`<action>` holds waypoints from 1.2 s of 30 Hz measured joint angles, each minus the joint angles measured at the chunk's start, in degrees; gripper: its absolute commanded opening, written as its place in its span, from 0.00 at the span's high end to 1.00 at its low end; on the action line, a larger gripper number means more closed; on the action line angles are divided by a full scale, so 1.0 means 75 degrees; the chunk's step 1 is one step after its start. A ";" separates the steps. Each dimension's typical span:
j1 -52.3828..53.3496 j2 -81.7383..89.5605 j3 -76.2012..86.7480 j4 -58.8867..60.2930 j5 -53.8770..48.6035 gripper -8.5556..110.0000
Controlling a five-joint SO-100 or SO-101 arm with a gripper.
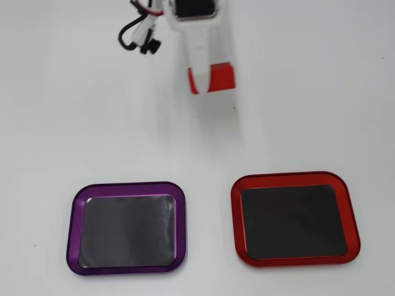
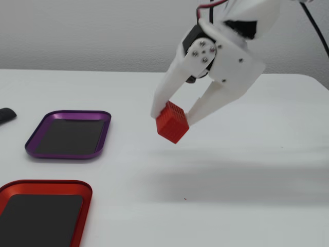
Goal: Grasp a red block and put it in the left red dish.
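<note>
The arm is cut off at the top edge in both views; only its lower part, the black servo and some looped wires [image 1: 137, 38] show in the overhead view. In that view one white finger [image 1: 200, 58] lies over the left part of the block [image 1: 221, 78], so the block's full outline is hidden and the other finger cannot be made out. In the fixed view the red dish [image 2: 43, 210] runs off the bottom left corner, with only part of its rim and floor showing. A small dark object [image 2: 6, 115] at the left edge of the fixed view is also cut off, and what it is cannot be told.

There is one block, one red dish [image 1: 294, 219], one purple dish [image 1: 126, 227] and one arm. Each dish has a dark inner floor. No writing or brand mark can be read anywhere.

The gripper [image 2: 171, 117] pinches the block [image 2: 172, 122] between its two white fingers, closed down to the block's width. In the fixed view the block sits tilted, clear of the table [image 2: 257, 206], with a soft shadow on the surface below it. It is well apart from both dishes. In the overhead view the block is near the top of the picture, the red dish low on the right and the purple dish low on the left. In the fixed view the purple dish [image 2: 69, 135] lies left of the block, and the red dish nearer the camera.
</note>
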 measured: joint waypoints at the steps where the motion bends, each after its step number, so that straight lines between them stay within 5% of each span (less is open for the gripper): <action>1: -0.0188 0.0492 0.0047 -0.0012 0.0000 0.93; 7: -0.1488 0.2637 0.0574 -0.0129 0.0000 0.93; 13: -0.1852 0.2355 0.1746 -0.2531 -0.0012 0.93; 21: -0.1945 -0.0797 0.1371 -0.5039 -0.0035 0.93; 36: -0.1863 -0.7488 -0.4313 -0.4605 -0.0035 0.93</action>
